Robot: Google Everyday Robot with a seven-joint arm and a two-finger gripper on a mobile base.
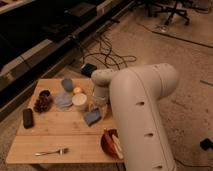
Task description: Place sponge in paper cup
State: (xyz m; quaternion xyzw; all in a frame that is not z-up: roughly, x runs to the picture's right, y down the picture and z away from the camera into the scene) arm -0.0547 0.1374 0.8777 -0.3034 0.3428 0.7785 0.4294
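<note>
Sponge (92,117): small soft blue-grey rectangular pad, near the cup, outside it.
Paper cup (79,101): short, white, round, upright.
End effector (98,106): closing on sponge.

no text is readable; the pincer (98,106) closes on the sponge (92,118).
</note>
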